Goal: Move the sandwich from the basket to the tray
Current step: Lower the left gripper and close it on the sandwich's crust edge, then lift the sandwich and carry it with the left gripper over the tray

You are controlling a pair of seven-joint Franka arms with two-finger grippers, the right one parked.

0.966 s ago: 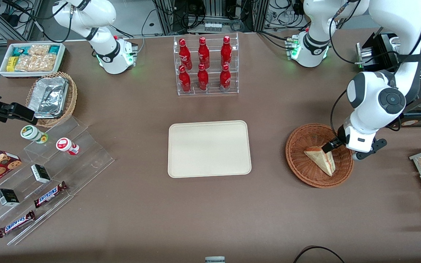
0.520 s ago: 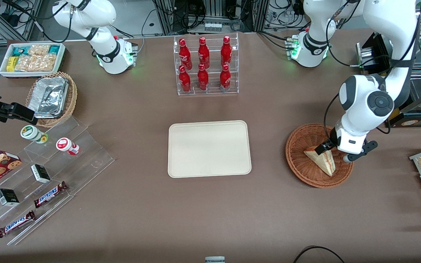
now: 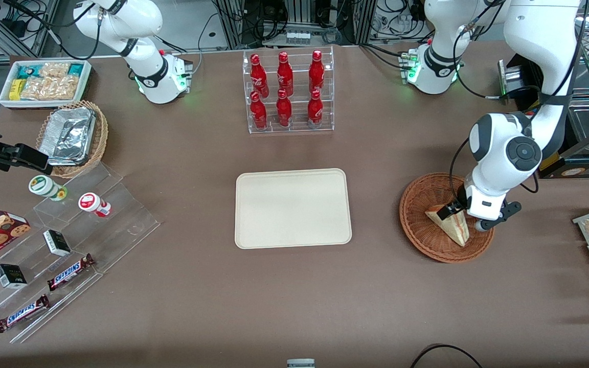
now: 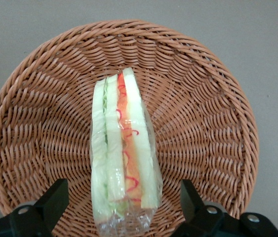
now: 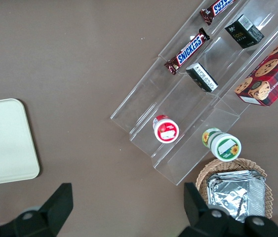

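Sandwich [image 4: 124, 158], plastic-wrapped triangular wedge of pale bread with red and green layers, lying in round woven reddish-brown basket [image 3: 422, 230]; hand [image 4: 124, 207] over basket, spread fingers [image 4: 55, 197] either side of sandwich, not touching; hand has lowered; smooth cream tray [image 3: 293, 208] on brown tabletop [image 3: 294, 296].

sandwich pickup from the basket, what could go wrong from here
The sandwich stands on edge in clear wrap, between the open jaws of the gripper. The wrap could slip in the grip, or too hard a squeeze could crush the bread. The wedge sits low in the basket, so the fingers may catch the weave.
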